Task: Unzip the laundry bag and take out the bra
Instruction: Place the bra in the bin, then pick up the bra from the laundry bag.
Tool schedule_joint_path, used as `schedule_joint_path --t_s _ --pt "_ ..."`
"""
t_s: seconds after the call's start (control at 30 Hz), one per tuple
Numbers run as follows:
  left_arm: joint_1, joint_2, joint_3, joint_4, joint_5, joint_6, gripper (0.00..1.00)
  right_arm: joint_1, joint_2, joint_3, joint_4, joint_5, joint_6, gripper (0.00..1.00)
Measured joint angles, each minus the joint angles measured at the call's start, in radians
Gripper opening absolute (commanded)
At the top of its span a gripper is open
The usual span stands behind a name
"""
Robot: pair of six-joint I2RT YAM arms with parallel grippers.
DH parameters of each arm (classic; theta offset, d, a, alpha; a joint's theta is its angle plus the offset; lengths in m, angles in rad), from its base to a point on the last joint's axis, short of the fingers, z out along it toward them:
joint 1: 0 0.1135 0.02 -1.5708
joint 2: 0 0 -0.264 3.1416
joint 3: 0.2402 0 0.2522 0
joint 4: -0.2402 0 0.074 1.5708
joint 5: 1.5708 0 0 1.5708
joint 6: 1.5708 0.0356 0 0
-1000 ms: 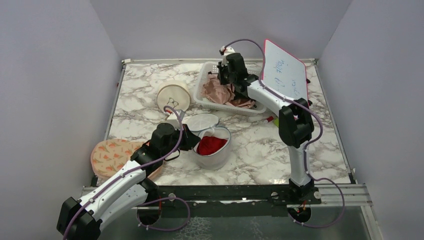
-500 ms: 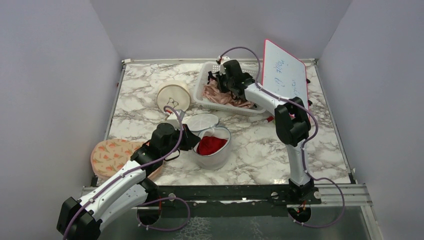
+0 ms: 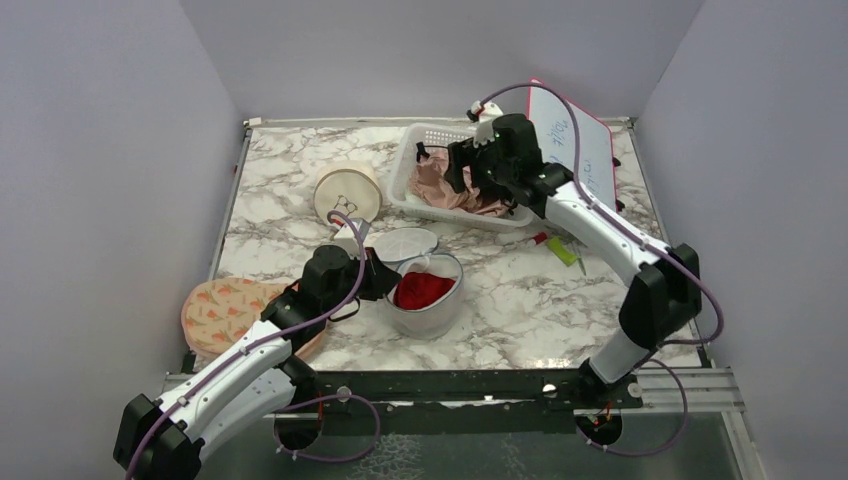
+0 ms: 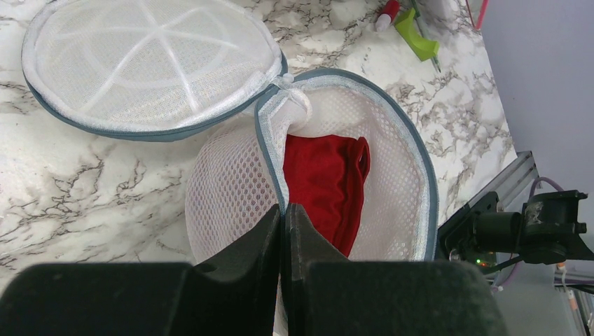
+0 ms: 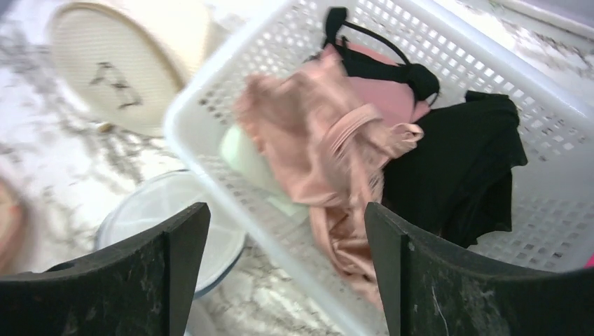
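Note:
The laundry bag (image 3: pixel 426 318) stands unzipped near the table's middle, and its mesh wall (image 4: pixel 224 189) fills the left wrist view. Its round lid (image 3: pixel 405 243) is folded back flat on the marble (image 4: pixel 147 63). A red garment (image 3: pixel 422 289) lies inside the bag (image 4: pixel 326 182). My left gripper (image 3: pixel 383 279) is shut on the bag's grey-blue rim (image 4: pixel 284 208). My right gripper (image 3: pixel 456 168) hangs open above the white basket (image 3: pixel 440 128), nothing between its fingers (image 5: pixel 286 208). A pink bra (image 5: pixel 329 140) lies loose in that basket (image 3: pixel 432 182).
Black garments (image 5: pixel 462 154) share the basket (image 5: pixel 217 59). A cream round case (image 3: pixel 347 192) stands left of it. A peach patterned pouch (image 3: pixel 225 305) lies under the left arm. A whiteboard (image 3: pixel 585 140) leans at the back right, with a green pen (image 3: pixel 562 250) and a red marker (image 3: pixel 535 239) before it.
My right gripper has opened, let go of the pink bra in the basket, and drawn up and to the right. The left gripper and the bag have not moved.

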Motion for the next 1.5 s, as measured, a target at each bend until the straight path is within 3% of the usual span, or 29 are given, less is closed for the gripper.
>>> schedule_joint_path --t_s 0.27,0.67,0.97,1.1,1.3,1.5 --pt "0.000 0.000 0.000 -0.006 0.000 0.000 0.00 0.000 -0.268 -0.199 0.025 -0.181 0.073 0.87" --pt "0.000 -0.001 0.000 -0.008 0.000 0.007 0.00 0.008 -0.503 -0.462 0.012 -0.362 0.179 0.87" --pt "0.000 -0.001 0.000 -0.008 0.000 0.009 0.00 0.175 -0.523 -0.528 0.047 -0.436 0.271 0.69" --pt "0.000 -0.001 0.000 -0.008 0.000 0.008 0.00 0.287 -0.455 -0.518 0.080 -0.415 0.279 0.63" --pt "0.000 -0.004 0.000 -0.007 0.007 0.006 0.00 0.415 -0.296 -0.488 0.048 -0.241 0.279 0.51" --pt "0.000 -0.005 0.000 0.016 0.056 0.006 0.00 0.489 -0.217 -0.467 -0.081 -0.025 0.298 0.50"
